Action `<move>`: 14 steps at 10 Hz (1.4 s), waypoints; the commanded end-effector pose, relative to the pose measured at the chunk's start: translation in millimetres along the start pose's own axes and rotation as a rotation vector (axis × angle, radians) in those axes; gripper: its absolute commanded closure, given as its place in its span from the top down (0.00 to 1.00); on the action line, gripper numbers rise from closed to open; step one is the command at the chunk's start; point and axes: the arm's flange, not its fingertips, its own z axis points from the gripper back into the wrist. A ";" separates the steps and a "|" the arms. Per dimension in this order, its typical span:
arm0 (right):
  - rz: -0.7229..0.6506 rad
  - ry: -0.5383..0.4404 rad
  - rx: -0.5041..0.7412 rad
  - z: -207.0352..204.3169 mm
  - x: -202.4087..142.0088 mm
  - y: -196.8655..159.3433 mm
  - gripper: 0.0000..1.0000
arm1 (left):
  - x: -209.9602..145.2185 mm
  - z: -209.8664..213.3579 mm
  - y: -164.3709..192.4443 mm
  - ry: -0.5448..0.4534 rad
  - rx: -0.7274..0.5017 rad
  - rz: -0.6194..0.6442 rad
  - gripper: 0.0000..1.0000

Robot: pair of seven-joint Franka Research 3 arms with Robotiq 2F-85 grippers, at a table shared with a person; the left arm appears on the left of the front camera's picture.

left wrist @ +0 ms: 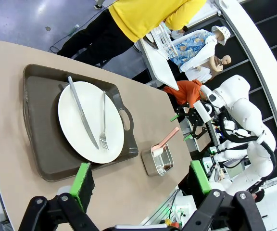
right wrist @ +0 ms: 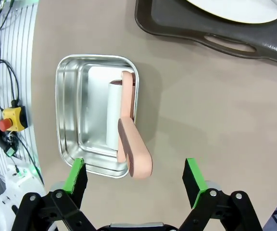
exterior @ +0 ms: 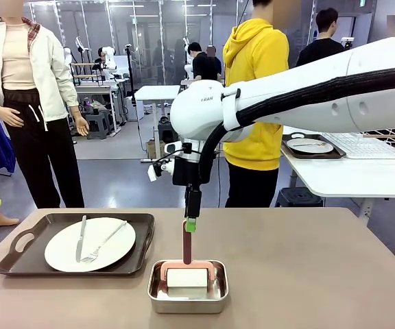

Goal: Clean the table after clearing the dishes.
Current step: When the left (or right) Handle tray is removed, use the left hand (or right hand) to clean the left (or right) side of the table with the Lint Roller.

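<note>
Jaws open, right gripper [right wrist: 133, 168] over pink handle [right wrist: 129, 139]; tray [right wrist: 169, 24] cropped.

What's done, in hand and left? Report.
Done, apparently: one loaded tray sits on the white table. In hand: the open right gripper hovers over the pink handle in the steel pan. Left: the other tray, with plate, knife and fork, is on the brown table; cleaning not begun.

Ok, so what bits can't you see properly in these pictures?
- Front view: the wall of the pan hides the underside of the white roller.
- Right wrist view: the top edge cuts off most of the tray and its plate.
- Front view: the far tray is too small to tell what lies on it.
</note>
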 end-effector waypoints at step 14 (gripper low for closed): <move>-0.053 0.084 0.060 -44.5 5.9 4.5 0.00 | -1.9 3.1 -0.6 0.005 -0.007 -0.011 1.00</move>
